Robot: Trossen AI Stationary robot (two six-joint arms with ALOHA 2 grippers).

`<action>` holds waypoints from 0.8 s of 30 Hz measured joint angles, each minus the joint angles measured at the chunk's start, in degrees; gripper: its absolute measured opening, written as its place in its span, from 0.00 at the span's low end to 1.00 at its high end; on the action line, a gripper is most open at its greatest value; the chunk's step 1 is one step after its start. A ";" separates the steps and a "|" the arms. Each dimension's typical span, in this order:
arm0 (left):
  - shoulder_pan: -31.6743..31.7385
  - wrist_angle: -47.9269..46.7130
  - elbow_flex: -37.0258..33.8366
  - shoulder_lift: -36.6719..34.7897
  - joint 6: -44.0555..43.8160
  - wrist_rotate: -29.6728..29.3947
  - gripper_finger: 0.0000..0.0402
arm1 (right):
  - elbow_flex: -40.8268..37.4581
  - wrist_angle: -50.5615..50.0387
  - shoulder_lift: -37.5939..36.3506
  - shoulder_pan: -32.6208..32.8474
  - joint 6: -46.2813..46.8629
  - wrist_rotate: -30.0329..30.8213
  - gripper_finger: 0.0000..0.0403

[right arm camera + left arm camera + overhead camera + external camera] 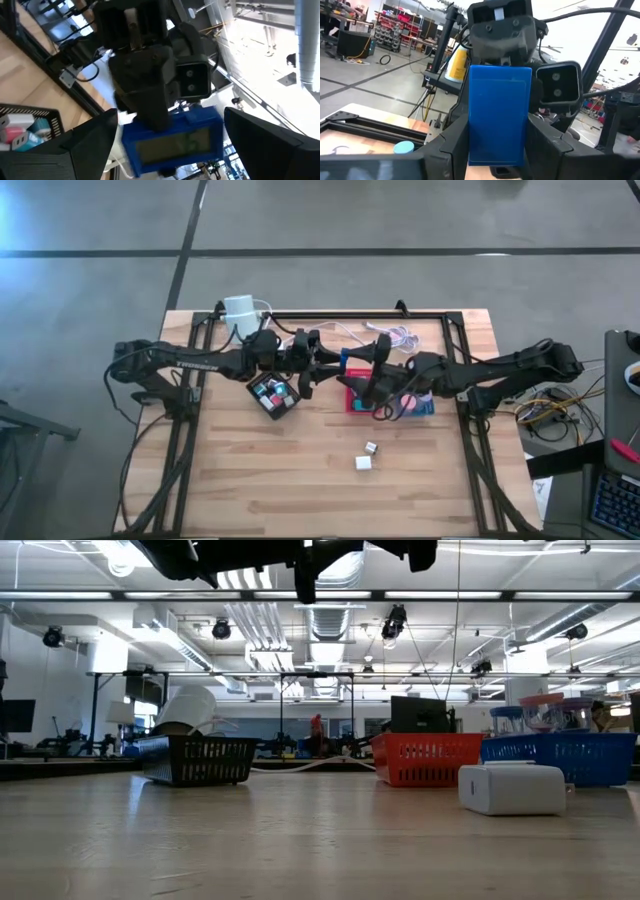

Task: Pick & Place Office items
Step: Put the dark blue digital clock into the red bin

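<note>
Both arms meet in mid-air above the trays. My left gripper (327, 366) is shut on a flat blue block (500, 115) with a pale display window (172, 141). My right gripper (362, 372) is open and faces it. Its two fingers (85, 147) stand at the block's two short ends; whether they touch it I cannot tell. Two small white cubes (367, 456) lie on the bare wood near the table's near edge. The black tray (252, 387) holds several small teal, pink and white pieces (276, 392). My left gripper pinches the blue block between its two fingers (454, 145), which lie on the block's narrow sides near its lower end (476, 150). The fingers come level from the table's left. The block is lifted clear of the table, high above the trays.
A red tray (352, 404) and a blue tray (426, 408) sit under the right arm, the black tray under the left. A white cylinder (240, 310) with its cable (398, 335) stands at the far edge. Bare wood (300, 480) fills the near half.
</note>
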 joint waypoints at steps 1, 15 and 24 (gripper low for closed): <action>0.00 0.02 -0.02 0.00 0.00 0.00 0.38 | 0.02 -0.15 0.01 0.00 0.00 0.00 0.89; 0.07 -0.53 -0.11 0.00 0.13 0.91 0.38 | -0.06 -0.47 0.34 0.00 -0.24 0.13 0.70; 0.11 -1.92 -0.13 -0.86 3.05 3.73 0.60 | -0.08 -0.50 0.34 0.02 0.00 0.55 0.72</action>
